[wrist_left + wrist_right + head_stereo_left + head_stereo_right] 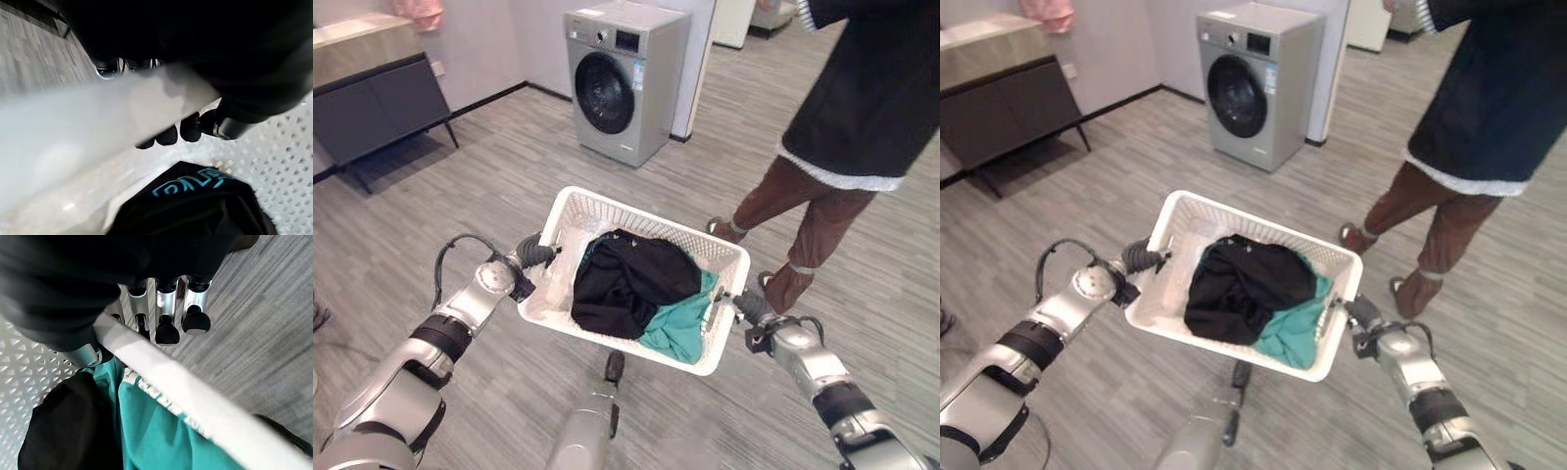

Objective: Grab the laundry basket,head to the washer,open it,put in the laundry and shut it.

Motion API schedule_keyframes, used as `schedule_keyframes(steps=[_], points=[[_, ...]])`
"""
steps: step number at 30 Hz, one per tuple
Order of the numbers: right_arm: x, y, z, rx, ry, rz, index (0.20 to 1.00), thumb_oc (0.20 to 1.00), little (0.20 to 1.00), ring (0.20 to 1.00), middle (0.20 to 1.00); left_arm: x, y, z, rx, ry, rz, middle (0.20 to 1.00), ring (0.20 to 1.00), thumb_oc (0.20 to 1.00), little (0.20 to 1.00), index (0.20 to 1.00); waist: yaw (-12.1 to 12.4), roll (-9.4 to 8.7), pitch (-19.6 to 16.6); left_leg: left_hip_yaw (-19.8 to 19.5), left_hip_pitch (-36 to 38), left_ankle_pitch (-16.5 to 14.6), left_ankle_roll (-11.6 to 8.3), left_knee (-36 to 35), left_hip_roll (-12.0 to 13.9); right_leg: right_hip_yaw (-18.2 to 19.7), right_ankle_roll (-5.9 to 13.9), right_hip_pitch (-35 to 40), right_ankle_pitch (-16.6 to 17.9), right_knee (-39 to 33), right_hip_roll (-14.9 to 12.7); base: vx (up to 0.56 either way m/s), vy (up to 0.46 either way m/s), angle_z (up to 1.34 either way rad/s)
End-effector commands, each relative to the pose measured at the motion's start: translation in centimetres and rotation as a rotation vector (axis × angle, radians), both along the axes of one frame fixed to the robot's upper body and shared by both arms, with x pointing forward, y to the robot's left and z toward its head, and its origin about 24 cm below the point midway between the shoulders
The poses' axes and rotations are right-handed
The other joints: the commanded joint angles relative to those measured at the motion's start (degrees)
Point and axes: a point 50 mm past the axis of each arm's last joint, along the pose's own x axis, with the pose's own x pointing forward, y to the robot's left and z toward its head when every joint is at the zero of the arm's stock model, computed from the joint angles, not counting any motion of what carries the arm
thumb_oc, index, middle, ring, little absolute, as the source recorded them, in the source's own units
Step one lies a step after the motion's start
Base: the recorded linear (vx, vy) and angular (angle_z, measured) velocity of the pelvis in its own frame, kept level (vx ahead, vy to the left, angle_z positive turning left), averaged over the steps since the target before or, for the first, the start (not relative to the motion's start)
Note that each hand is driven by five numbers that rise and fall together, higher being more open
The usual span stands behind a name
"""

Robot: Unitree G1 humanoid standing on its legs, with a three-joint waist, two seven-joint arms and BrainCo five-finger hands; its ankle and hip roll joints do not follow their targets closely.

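A humanoid robot is carrying a white laundry basket [607,217] above the grey plank floor [499,176], its left hand [534,255] clenching the basket's left rim and its right hand [750,307] curling its fingers [168,331] around the right rim. A black garment [626,279] is lying over a teal one [683,323] inside. The silver front-loading washer [619,78] is standing ahead, door closed, while a person [842,147] is standing just right of the basket.
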Motion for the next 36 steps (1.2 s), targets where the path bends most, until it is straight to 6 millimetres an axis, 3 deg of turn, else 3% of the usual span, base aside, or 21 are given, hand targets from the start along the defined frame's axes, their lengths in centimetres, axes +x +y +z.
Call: schedule_keyframes(steps=[1,3,4,7,8,9,11,13,14,15,16,17,19,23,24,25,28,30,33,34,36], points=[[0.3,-5.6,4.1,-0.050,-0.174,-0.153,0.200,0.200,0.200,0.200,0.200,1.7,3.0,7.4,-0.059,-0.275,0.125,0.200,0.200,0.200,0.200,0.200,-1.7,1.54,-2.8,1.1,4.5,8.8,-3.18,-0.9,6.4,-0.7,5.08,-9.5,-0.3,3.8,-4.3,0.40,0.170,-1.07],[0.1,-5.9,4.1,-0.051,-0.178,-0.170,0.200,0.200,0.200,0.200,0.200,1.7,2.5,6.7,-0.052,-0.265,0.116,0.200,0.200,0.200,0.200,0.200,-2.7,1.90,-4.3,3.3,6.5,9.6,-2.42,1.4,7.1,-0.3,5.92,-8.8,-1.1,7.1,-5.3,0.38,0.171,-0.77],[0.0,-5.9,3.9,-0.035,-0.179,-0.185,0.200,0.200,0.200,0.200,0.200,1.7,2.6,6.5,-0.042,-0.259,0.124,0.200,0.200,0.200,0.200,0.200,-2.9,1.27,-4.9,3.7,6.7,9.1,-2.09,3.2,6.2,0.3,6.81,-9.2,1.2,10.4,-5.9,0.48,0.159,-0.75],[-0.4,-5.7,3.4,-0.038,-0.160,-0.176,0.200,0.200,0.200,0.200,0.200,1.6,2.5,6.1,-0.042,-0.247,0.122,0.200,0.200,0.200,0.200,0.200,-3.7,0.57,-5.4,5.6,10.7,5.2,0.60,4.3,4.3,-2.2,13.10,-15.0,12.7,26.8,-9.1,0.45,0.190,-0.69],[-0.1,-5.6,3.5,-0.060,-0.160,-0.167,0.200,0.200,0.200,0.200,0.200,1.5,3.0,6.2,-0.040,-0.243,0.137,0.200,0.200,0.200,0.200,0.200,-4.1,2.01,-5.4,6.0,13.9,2.8,2.72,4.1,3.9,-5.7,14.62,-19.2,16.3,37.9,-11.4,0.47,0.318,-0.82],[-0.1,-5.5,3.5,-0.062,-0.156,-0.167,0.200,0.200,0.200,0.200,0.200,1.4,3.3,6.2,-0.034,-0.238,0.144,0.200,0.200,0.200,0.200,0.200,-4.4,3.54,-5.4,6.2,15.8,2.0,3.41,3.6,4.6,-7.9,14.26,-21.9,16.4,41.7,-12.1,0.32,0.248,-0.71],[0.1,-5.4,3.5,-0.059,-0.160,-0.172,0.200,0.200,0.200,0.200,0.200,1.3,3.7,6.3,-0.034,-0.240,0.156,0.200,0.200,0.200,0.200,0.200,-4.6,4.03,-5.0,7.0,17.8,0.9,3.89,3.2,4.8,-10.6,13.74,-24.8,14.7,44.0,-14.8,0.22,0.135,-0.51],[0.2,-5.5,3.3,-0.059,-0.146,-0.180,0.200,0.200,0.200,0.200,0.200,1.2,4.1,6.3,-0.038,-0.231,0.171,0.200,0.200,0.200,0.200,0.200,-5.7,4.83,-4.3,7.1,21.2,-1.1,4.23,2.6,4.4,-14.1,11.33,-28.7,10.1,40.0,-18.2,0.44,0.122,-0.40],[0.0,-6.1,3.0,-0.073,-0.125,-0.196,0.200,0.200,0.200,0.200,0.200,1.0,4.5,6.0,-0.036,-0.214,0.172,0.200,0.200,0.200,0.200,0.200,-6.9,4.99,-4.2,6.1,23.3,-2.4,3.88,2.2,3.9,-15.5,10.31,-30.9,7.7,31.7,-16.1,0.65,-0.037,-0.04],[-0.1,-6.5,3.0,-0.082,-0.118,-0.204,0.200,0.200,0.200,0.200,0.200,0.8,4.9,5.9,-0.031,-0.211,0.179,0.200,0.200,0.200,0.200,0.200,-7.9,4.19,-4.1,5.3,25.1,-4.4,2.89,1.9,3.3,-15.9,10.58,-32.1,7.7,18.8,-15.7,0.65,-0.115,0.28],[-0.1,-6.6,3.0,-0.080,-0.119,-0.211,0.200,0.200,0.200,0.200,0.200,0.8,4.8,6.0,-0.031,-0.215,0.178,0.200,0.200,0.200,0.200,0.200,-8.2,3.58,-4.1,4.5,25.6,-5.3,2.40,2.1,2.8,-14.5,11.00,-33.2,8.8,13.5,-16.0,0.71,-0.239,0.58],[-0.3,-7.2,3.2,-0.081,-0.121,-0.229,0.200,0.200,0.200,0.200,0.200,0.9,4.7,6.0,-0.032,-0.226,0.178,0.200,0.200,0.200,0.200,0.200,-9.2,3.17,-3.8,2.4,27.8,-7.7,1.13,2.4,3.2,-11.8,12.59,-35.9,12.7,4.3,-17.3,0.57,-0.214,0.81],[-0.4,-7.3,3.2,-0.084,-0.125,-0.232,0.200,0.200,0.200,0.200,0.200,1.2,4.5,6.0,-0.022,-0.232,0.180,0.200,0.200,0.200,0.200,0.200,-10.0,3.05,-3.8,1.5,29.7,-9.5,0.22,3.1,4.2,-11.8,13.75,-36.6,15.6,-0.3,-18.6,0.51,-0.193,0.88],[-0.9,-8.3,3.3,-0.090,-0.116,-0.255,0.200,0.200,0.200,0.200,0.200,1.6,4.1,6.2,0.015,-0.236,0.166,0.200,0.200,0.200,0.200,0.200,-11.1,2.15,-5.1,-0.5,32.2,-11.2,-0.83,5.9,5.5,-9.9,13.70,-34.9,17.5,0.6,-18.4,0.37,-0.177,0.84],[-0.8,-8.3,3.4,-0.087,-0.120,-0.251,0.200,0.200,0.200,0.200,0.200,1.6,4.1,6.1,0.010,-0.232,0.166,0.200,0.200,0.200,0.200,0.200,-11.4,2.27,-6.2,-0.5,32.9,-10.4,-1.58,7.0,6.8,-10.3,13.27,-34.2,17.4,1.2,-17.6,0.37,-0.296,0.89],[-0.8,-8.6,3.5,-0.082,-0.118,-0.260,0.200,0.200,0.200,0.200,0.200,1.4,4.4,5.9,0.008,-0.225,0.176,0.200,0.200,0.200,0.200,0.200,-11.6,1.88,-6.7,-1.8,26.8,-3.0,-3.49,22.6,9.0,-10.2,11.31,-32.1,16.9,2.0,-15.9,0.45,-0.425,0.57],[-0.7,-8.6,3.6,-0.070,-0.118,-0.264,0.200,0.200,0.200,0.200,0.200,0.7,5.5,6.0,0.006,-0.226,0.197,0.200,0.200,0.200,0.200,0.200,-10.2,-0.10,-5.1,-1.1,18.8,0.8,-1.67,40.0,10.7,-10.1,7.33,-27.4,14.5,1.3,-13.4,0.24,-0.339,0.04],[-0.7,-8.6,3.6,-0.062,-0.119,-0.272,0.200,0.200,0.200,0.200,0.200,0.8,5.3,6.1,-0.002,-0.226,0.194,0.200,0.200,0.200,0.200,0.200,-9.7,-0.39,-4.6,0.2,17.3,0.9,-0.98,39.2,12.1,-10.5,6.84,-26.0,13.7,0.5,-12.9,0.13,-0.126,-0.30],[-1.1,-8.9,3.3,-0.054,-0.118,-0.297,0.200,0.200,0.200,0.200,0.200,1.2,3.8,5.9,-0.027,-0.225,0.162,0.200,0.200,0.200,0.200,0.200,-8.3,-1.67,-3.6,5.6,13.6,-0.9,-1.04,25.3,14.5,-13.0,7.24,-22.6,11.5,-1.3,-13.8,0.19,-0.032,0.01],[-1.3,-8.7,3.1,-0.064,-0.115,-0.290,0.200,0.200,0.200,0.200,0.200,1.3,3.5,5.7,-0.030,-0.221,0.160,0.200,0.200,0.200,0.200,0.200,-7.3,-0.79,-3.2,7.3,11.1,1.4,-2.49,13.6,14.0,-14.1,7.55,-21.3,10.4,-1.2,-12.9,0.23,0.027,0.16],[-1.3,-8.6,3.1,-0.073,-0.125,-0.286,0.200,0.200,0.200,0.200,0.200,1.3,3.4,5.6,-0.024,-0.227,0.155,0.200,0.200,0.200,0.200,0.200,-6.4,-0.71,-2.4,7.0,10.5,3.9,-3.56,10.6,13.8,-14.2,7.46,-20.1,9.5,-0.7,-12.8,0.15,0.025,0.19]])
